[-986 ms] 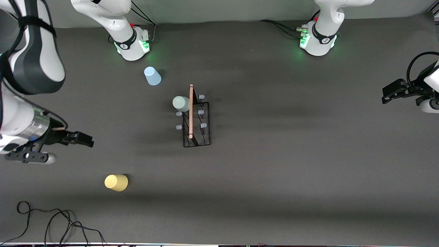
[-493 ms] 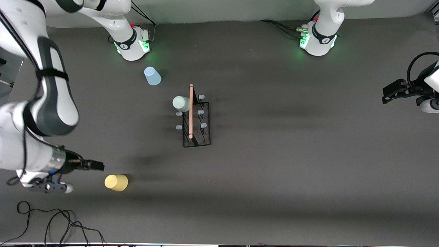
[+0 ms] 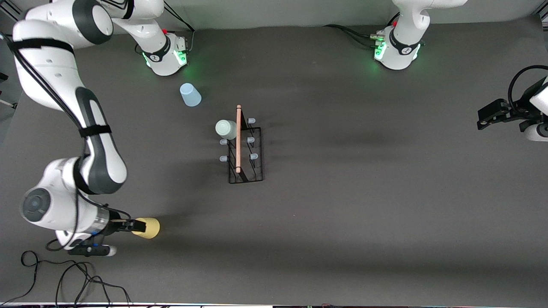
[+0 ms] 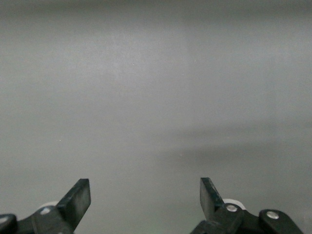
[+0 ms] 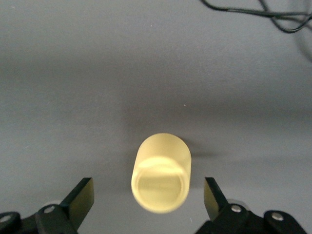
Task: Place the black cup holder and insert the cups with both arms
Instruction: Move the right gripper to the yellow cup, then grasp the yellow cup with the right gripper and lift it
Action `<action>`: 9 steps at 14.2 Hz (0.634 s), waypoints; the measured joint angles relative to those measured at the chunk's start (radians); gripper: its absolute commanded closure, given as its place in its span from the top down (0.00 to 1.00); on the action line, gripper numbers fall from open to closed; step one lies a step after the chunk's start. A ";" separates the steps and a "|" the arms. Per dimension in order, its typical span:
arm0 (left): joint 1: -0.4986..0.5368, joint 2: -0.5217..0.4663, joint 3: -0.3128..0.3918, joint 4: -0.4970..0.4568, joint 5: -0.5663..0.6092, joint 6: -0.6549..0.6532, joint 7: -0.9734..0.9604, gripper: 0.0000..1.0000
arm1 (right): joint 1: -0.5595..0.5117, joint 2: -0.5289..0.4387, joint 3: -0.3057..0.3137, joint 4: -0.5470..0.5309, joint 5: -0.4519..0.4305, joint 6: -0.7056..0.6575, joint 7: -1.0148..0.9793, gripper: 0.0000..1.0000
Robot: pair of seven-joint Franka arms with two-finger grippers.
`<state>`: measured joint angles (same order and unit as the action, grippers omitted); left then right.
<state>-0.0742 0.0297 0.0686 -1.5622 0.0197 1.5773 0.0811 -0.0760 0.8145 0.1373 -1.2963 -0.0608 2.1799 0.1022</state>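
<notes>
Below the right gripper's [image 5: 146, 195] spread fingers stands your yellow cup [image 5: 161, 171]: light, slick plastic, so squeeze gently mid-wall. The left gripper [image 4: 145, 195] waits, spread too.

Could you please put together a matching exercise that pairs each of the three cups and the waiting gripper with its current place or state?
Things:
1. pale green cup
2. yellow cup
3. light blue cup
4. left gripper

Places or states:
A. on the table near the right arm's base
B. open and waiting at the left arm's end of the table
C. on a peg of the black cup holder
D. below the open fingers of the right gripper

Pairs: 1-C, 2-D, 3-A, 4-B
</notes>
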 measured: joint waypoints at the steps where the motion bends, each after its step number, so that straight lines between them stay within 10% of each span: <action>1: 0.000 0.000 0.000 0.000 0.000 0.000 0.000 1.00 | 0.000 0.024 0.000 0.000 -0.004 0.023 0.000 1.00; 6: 0.000 -0.001 0.000 0.001 0.000 0.003 0.000 1.00 | 0.002 0.062 0.000 0.000 -0.013 0.044 0.000 0.75; 9: 0.000 -0.001 0.001 0.001 0.000 0.003 0.000 1.00 | 0.001 0.060 -0.007 -0.013 -0.015 0.042 0.000 0.26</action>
<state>-0.0740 0.0286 0.0694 -1.5615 0.0196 1.5807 0.0807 -0.0752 0.8744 0.1301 -1.3093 -0.0756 2.2220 0.1021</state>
